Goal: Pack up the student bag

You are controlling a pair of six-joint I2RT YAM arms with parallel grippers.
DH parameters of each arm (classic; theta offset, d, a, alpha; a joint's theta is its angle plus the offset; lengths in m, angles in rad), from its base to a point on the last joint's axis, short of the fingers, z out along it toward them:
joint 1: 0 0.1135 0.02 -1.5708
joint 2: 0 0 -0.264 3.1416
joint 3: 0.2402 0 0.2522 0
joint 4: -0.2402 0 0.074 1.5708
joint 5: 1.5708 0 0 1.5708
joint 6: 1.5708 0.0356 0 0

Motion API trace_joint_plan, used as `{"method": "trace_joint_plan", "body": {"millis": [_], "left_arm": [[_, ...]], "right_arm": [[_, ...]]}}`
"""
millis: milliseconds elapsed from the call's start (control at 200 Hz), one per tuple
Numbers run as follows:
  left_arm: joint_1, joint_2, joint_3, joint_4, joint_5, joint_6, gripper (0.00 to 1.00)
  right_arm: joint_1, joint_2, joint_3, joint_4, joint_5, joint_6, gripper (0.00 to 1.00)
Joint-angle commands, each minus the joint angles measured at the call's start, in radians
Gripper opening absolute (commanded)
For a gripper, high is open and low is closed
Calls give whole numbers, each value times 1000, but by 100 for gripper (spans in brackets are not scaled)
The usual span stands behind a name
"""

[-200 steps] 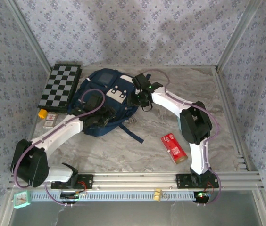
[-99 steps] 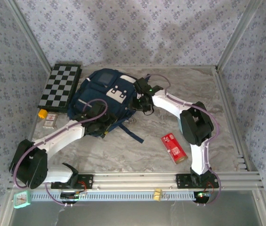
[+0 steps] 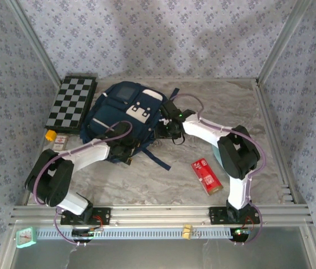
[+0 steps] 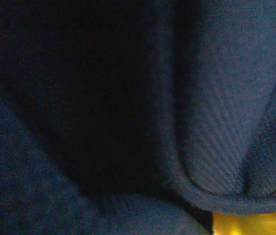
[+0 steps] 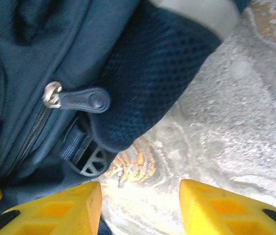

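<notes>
Counting from the top view: one student bag (image 3: 119, 112), one checkerboard (image 3: 71, 102), one red carton (image 3: 206, 175), one small yellow object (image 3: 50, 135). The bag, navy fabric with white patches and dark straps, lies toward 11 o'clock on the marble table (image 3: 247, 123). Right gripper (image 5: 140, 205) at its 3 o'clock side has jaws apart over bare marble, holding nothing; left gripper (image 3: 123, 150) sits at its 6 o'clock edge, close against fabric, opening not discernible.

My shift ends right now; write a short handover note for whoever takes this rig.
Left tool: pressed into the student bag's near edge; open or shut unclear.
Right tool: open, empty, beside the bag's zipper pull.
Bag lies at the back left of the table.
Done: nothing visibly packed.
Left: chessboard and red box lie on the table, outside the bag.
</notes>
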Motion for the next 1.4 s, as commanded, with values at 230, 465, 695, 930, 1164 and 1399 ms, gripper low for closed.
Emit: {"method": "trace_joint_plan", "body": {"millis": [230,465,695,930,1164,1399], "left_arm": [[52,8,98,-74,-50,-2,17],[62,-80,131,-96,-55,17,0],[64,-137,156,-97,-17,48,0],[63,-167,160,-101,-4,61,0],[64,-192,140,-98,-1,63,0],[65,-189,148,-103,5,73,0]], "right_arm": [[81,-30,-60,42,105,-115,53],[111,-57,-106,148,81,-190,58],[154,-3,-24,141,127,-213,65],[144,51,79,42,228,-163,69],[103,64,91,11,264,-184,70],[53,49,96,-6,293,-174,70]]}}
